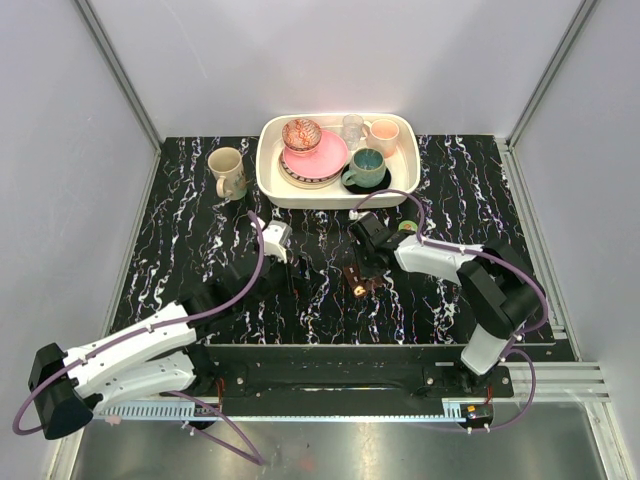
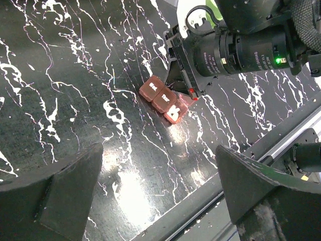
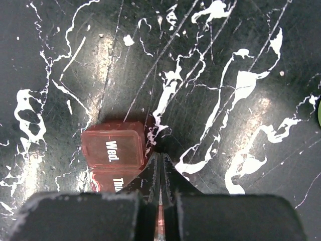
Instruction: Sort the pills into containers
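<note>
The pill case [image 1: 360, 284] lies on the black marbled worktop [image 1: 200, 250], a little right of the middle of the top view and well below the white tray [image 1: 268, 172] of crockery. It is small, reddish-brown and half transparent, with a row of little lidded compartments. In the right wrist view the case [image 3: 111, 148] sits at the lower left; one lid reads "Wed." and the next one begins with "Th".

The right claw [image 1: 362, 271] points down at the case. Its two fingers are pressed together with no gap, and the tips [image 3: 159, 163] stand just beside the right edge of the "Wed." compartment. Whether they pinch anything I cannot tell. In the left wrist view this claw [image 2: 183, 83] is at the upper right end of the case [image 2: 163, 99].

The left claw [image 1: 292, 262] is to the left of the case, apart from it. Its fingers stand wide and hold nothing [image 2: 160, 196]. A beige mug [image 1: 227, 172] stands left of the tray.
</note>
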Controlling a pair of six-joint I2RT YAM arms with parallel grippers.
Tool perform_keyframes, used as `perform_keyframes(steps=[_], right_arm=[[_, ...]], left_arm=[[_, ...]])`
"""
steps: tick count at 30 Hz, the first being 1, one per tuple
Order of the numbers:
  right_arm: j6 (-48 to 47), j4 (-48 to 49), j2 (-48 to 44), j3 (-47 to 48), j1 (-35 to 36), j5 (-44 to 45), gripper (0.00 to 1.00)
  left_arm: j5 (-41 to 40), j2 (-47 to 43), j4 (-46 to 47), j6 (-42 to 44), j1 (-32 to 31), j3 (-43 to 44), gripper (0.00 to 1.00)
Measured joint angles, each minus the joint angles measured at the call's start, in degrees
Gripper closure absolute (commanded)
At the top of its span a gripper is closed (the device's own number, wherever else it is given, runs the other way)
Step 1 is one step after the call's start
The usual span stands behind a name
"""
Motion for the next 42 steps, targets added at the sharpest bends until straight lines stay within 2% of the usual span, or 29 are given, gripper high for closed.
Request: perform_keyframes(steps=[20, 24, 27, 30, 31, 34, 42], right_arm=[[-9.9, 2.1, -1.6, -0.5, 0.0, -11.9, 0.99], [-10.3, 2.1, -2.3, -0.5, 0.0, -12.5, 0.88], [-9.9, 2.2, -4.1, -0.5, 0.0, -11.6, 0.85], [-9.1, 2.1, -7.7, -0.5, 0.0, -10.3, 0.62], [-8.8, 2.1, -9.2, -0.5, 0.0, -9.7, 0.5], [-8.0, 1.8, -14.8, -0.3, 0.0, -7.9, 0.41], [-4.3, -2.6, -29.4, -0.4, 0.0, -1.9, 0.39]], left_arm=[[-0.2, 0.9, -0.5, 0.1, 0.0, -1.0, 0.01], [-0.2, 1.1, -0.4, 0.4, 0.0, -2.1, 0.01], [-0.2, 2.1, 0.1, 1.2, 0.0, -2.3, 0.01], [0.2, 4.5, 2.4, 3.4, 0.2, -2.3, 0.01], [0.5, 5.3, 3.1, 4.0, 0.3, -2.3, 0.01], [3.1, 8.6, 7.1, 6.4, 1.9, -2.3, 0.01], [12.6, 19.8, 19.5, 11.1, 8.8, -2.3, 0.01]])
